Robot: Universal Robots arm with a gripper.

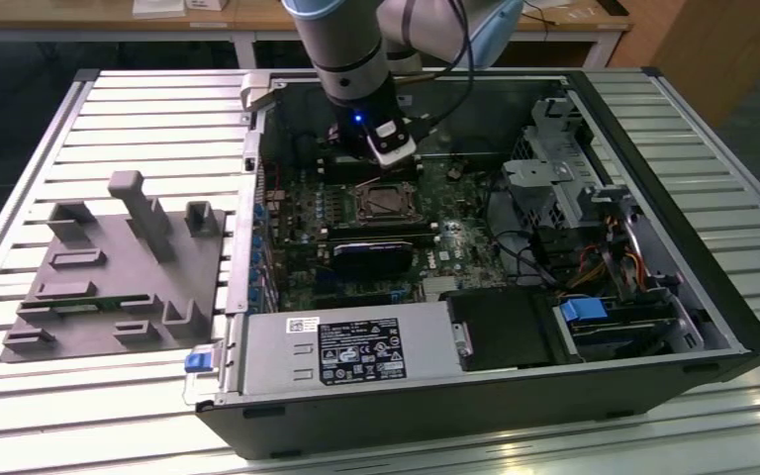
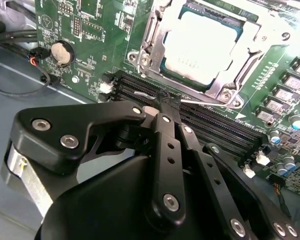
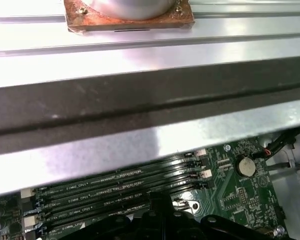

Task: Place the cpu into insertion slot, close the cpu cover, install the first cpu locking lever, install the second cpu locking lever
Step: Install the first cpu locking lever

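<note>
The cpu (image 2: 202, 42) lies flat in the insertion slot (image 1: 383, 201) on the green motherboard. The silvery cpu cover (image 2: 242, 62) is folded down around it. A thin wire locking lever (image 2: 205, 100) runs along the far side of the socket, above the black memory slots (image 2: 225, 127). My gripper (image 2: 168, 102) is shut, with its black tips together and resting on this lever. In the exterior view the gripper (image 1: 388, 155) hangs inside the open case just behind the socket. In the first wrist view the gripper (image 3: 162, 200) sits beside the lever's hooked end (image 3: 184, 204).
The open computer case (image 1: 697, 327) lies on a slatted metal table (image 1: 130, 109). A power supply (image 1: 340, 346) fills the near side and a drive cage with cables (image 1: 578, 198) stands at the exterior view's right. A grey parts fixture (image 1: 116, 267) rests outside the case at the left.
</note>
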